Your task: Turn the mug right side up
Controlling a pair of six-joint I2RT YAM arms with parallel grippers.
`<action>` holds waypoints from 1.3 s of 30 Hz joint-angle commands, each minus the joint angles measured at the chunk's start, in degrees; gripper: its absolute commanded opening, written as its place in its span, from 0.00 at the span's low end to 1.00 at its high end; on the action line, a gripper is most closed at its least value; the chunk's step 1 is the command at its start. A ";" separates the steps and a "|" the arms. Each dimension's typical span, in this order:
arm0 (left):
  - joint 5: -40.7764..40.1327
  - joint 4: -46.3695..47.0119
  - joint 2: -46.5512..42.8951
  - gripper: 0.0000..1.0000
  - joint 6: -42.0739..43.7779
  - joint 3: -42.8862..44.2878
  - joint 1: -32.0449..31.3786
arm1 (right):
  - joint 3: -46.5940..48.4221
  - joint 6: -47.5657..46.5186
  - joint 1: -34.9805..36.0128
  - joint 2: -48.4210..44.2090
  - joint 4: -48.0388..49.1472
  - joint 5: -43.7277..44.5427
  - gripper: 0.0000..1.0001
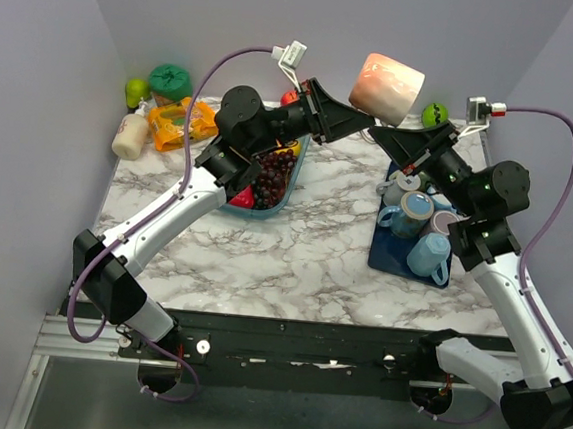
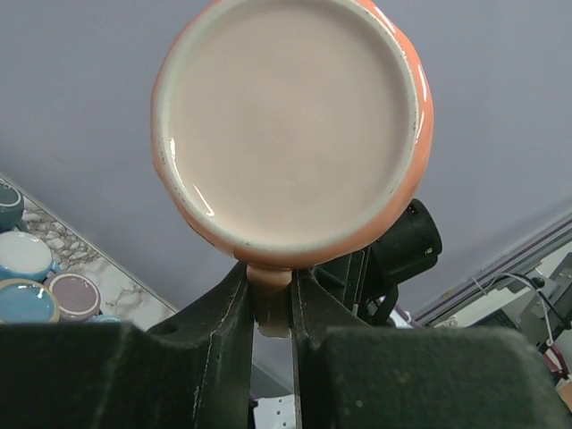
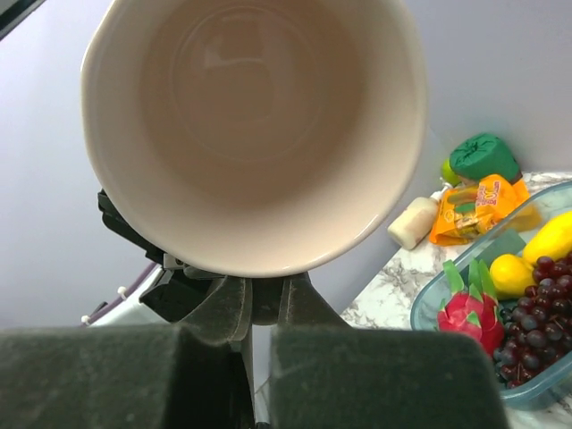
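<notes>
We see the peach-orange mug (image 1: pixel 386 86) lifted high above the marble table (image 1: pixel 313 257), between the two arms. The left gripper (image 2: pixel 271 308) is closed on a small orange part below the base, probably the handle. The right gripper (image 3: pixel 264 308) seems to pinch the handle behind the rim. We judge both hold it so that one arm can pass it over for turning. Its long axis lies almost sideways: the base faces the left wrist, the mouth faces the right wrist.

Here's the mug (image 3: pixel 250 134), mouth wide open to the lens, handle pinched between the right gripper's (image 3: pixel 264 308) fingers (image 3: pixel 223 313), fruit tray (image 3: pixel 418 313) on the marble surface (image 3: pixel 384 302).
</notes>
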 commanded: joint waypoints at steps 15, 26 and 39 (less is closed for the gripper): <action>-2.06 -9.40 -9.28 0.92 16.42 -5.26 -0.99 | 4.42 -12.29 0.03 -1.73 -11.01 10.10 0.01; -38.97 -47.28 -16.58 0.99 37.79 -3.07 0.16 | 16.99 -27.75 8.10 12.40 -32.98 31.50 0.01; -50.14 -55.74 -22.91 0.99 40.96 -7.19 0.68 | 37.01 -27.94 14.00 43.35 -50.92 51.49 0.01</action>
